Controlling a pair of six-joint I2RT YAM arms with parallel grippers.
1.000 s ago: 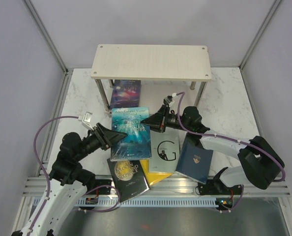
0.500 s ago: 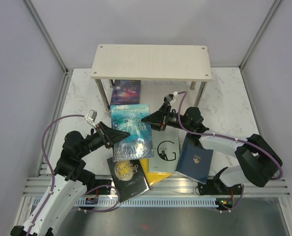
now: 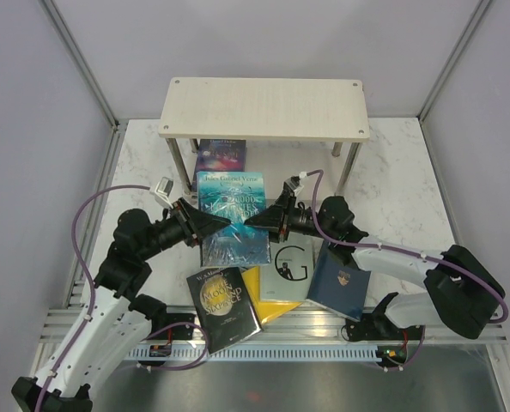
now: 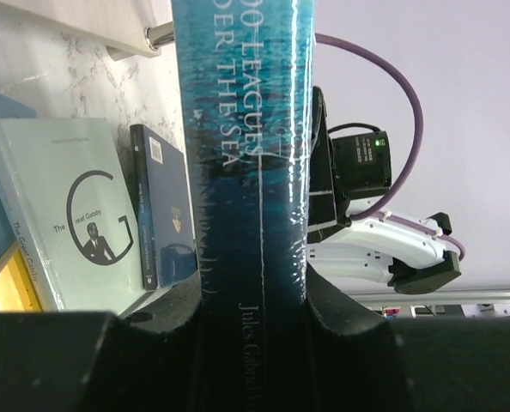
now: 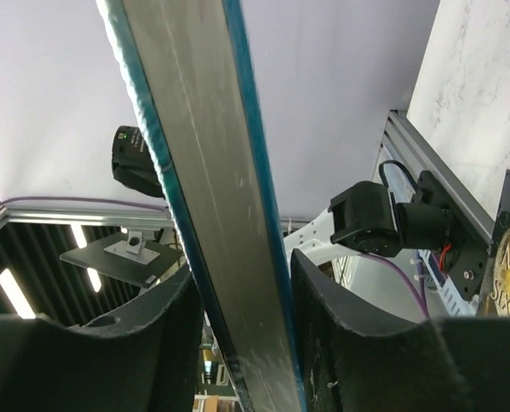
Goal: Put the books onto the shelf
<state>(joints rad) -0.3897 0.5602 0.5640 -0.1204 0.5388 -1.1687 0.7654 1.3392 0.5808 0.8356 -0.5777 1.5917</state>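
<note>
A teal book (image 3: 231, 219) hangs raised above the table in front of the shelf (image 3: 264, 107), between both grippers. My left gripper (image 3: 223, 225) is shut on its spine (image 4: 246, 172), both pads pressed flat against it. My right gripper (image 3: 251, 221) straddles the opposite edge (image 5: 212, 172), which runs slanted between the jaws with slack beside it. A purple galaxy book (image 3: 221, 157) lies under the shelf. On the table lie a black book (image 3: 223, 307), a yellow one (image 3: 268, 296), a white "G" book (image 3: 291, 262) and a navy one (image 3: 341, 279).
The shelf's slim metal posts (image 3: 176, 159) stand just behind the raised book. Grey walls close in the table on three sides, and an aluminium rail (image 3: 264, 326) runs along the near edge. Purple cables loop from both wrists.
The left gripper closed on the teal book's spine and moved it up and toward the shelf. The right gripper followed along its other edge and widened its jaws.
</note>
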